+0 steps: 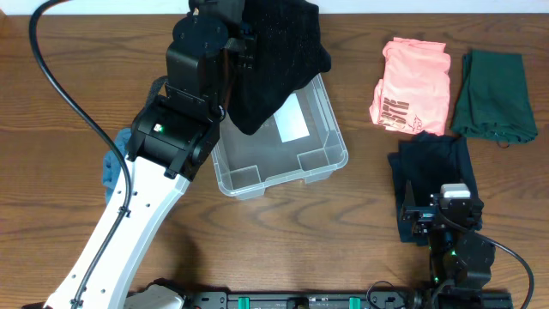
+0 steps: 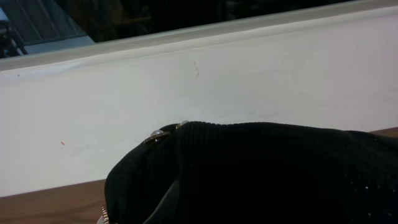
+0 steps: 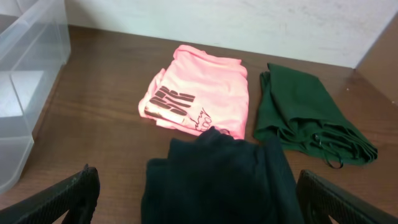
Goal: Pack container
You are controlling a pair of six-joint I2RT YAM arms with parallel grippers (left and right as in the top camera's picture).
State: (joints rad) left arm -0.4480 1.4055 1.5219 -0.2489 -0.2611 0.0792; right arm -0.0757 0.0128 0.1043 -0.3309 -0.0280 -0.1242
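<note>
The clear container [image 1: 330, 142] stands at the table's middle, with a white label [image 1: 293, 118] on its bottom. A black knit garment [image 1: 276, 51] hangs over its far half. My left gripper [image 1: 243, 53] is shut on that garment from the left. In the left wrist view the black garment [image 2: 261, 174], with pearl buttons, covers the fingers. My right gripper [image 1: 437, 216] stands open near the front right, low over a dark navy folded garment [image 1: 431, 167]. Its fingertips [image 3: 71, 196] flank that navy garment [image 3: 217, 180] without touching it. The container's corner [image 3: 25, 74] shows at the left of the right wrist view.
A pink folded shirt [image 1: 412, 86] [image 3: 199, 99] and a dark green garment [image 1: 493, 94] [image 3: 305, 115] lie at the back right. A blue cloth [image 1: 111, 165] peeks out under my left arm. A white wall borders the table's far edge.
</note>
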